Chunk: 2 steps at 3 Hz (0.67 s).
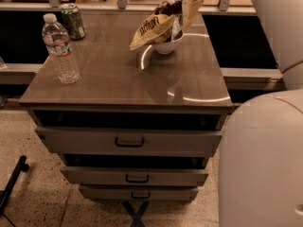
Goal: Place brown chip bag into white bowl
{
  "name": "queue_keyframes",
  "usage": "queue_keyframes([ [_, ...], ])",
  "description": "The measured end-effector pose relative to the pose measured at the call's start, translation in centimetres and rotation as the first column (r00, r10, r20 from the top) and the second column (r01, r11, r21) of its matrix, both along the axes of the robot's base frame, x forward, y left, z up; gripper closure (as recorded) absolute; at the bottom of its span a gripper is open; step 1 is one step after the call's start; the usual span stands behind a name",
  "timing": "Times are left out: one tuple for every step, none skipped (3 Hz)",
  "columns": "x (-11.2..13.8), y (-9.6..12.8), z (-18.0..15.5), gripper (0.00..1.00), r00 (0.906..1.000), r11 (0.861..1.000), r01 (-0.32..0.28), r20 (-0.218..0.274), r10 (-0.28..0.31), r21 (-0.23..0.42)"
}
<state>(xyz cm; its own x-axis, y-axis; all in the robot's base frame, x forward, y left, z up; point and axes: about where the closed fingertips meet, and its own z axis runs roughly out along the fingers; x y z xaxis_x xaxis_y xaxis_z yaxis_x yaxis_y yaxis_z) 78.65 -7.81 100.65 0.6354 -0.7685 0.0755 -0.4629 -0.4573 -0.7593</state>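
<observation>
The brown chip bag [154, 28] lies tilted across the white bowl [166, 45] at the back right of the table top. Its pale tan end with dark lettering hangs out over the bowl's left rim. Its dark brown end points up and right, toward the gripper. The gripper [185, 7] is right above the bowl, at the bag's dark upper end. The arm reaches down to it from the top edge of the view. The bag hides most of the bowl's inside.
A clear water bottle [60, 51] stands at the table's left edge, with a green can [74, 21] behind it. The brown table top [118, 74] sits over three drawers [129, 142]. The robot's white body [265, 160] fills the lower right.
</observation>
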Motion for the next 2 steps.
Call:
queue_keyframes([
  [-1.0, -1.8, 1.4, 0.00, 0.9998, 0.998, 0.013, 0.015, -0.012, -0.059],
  [-2.8, -4.1, 2.9, 0.00, 0.9992, 0.993, -0.002, 0.039, 0.007, -0.119],
])
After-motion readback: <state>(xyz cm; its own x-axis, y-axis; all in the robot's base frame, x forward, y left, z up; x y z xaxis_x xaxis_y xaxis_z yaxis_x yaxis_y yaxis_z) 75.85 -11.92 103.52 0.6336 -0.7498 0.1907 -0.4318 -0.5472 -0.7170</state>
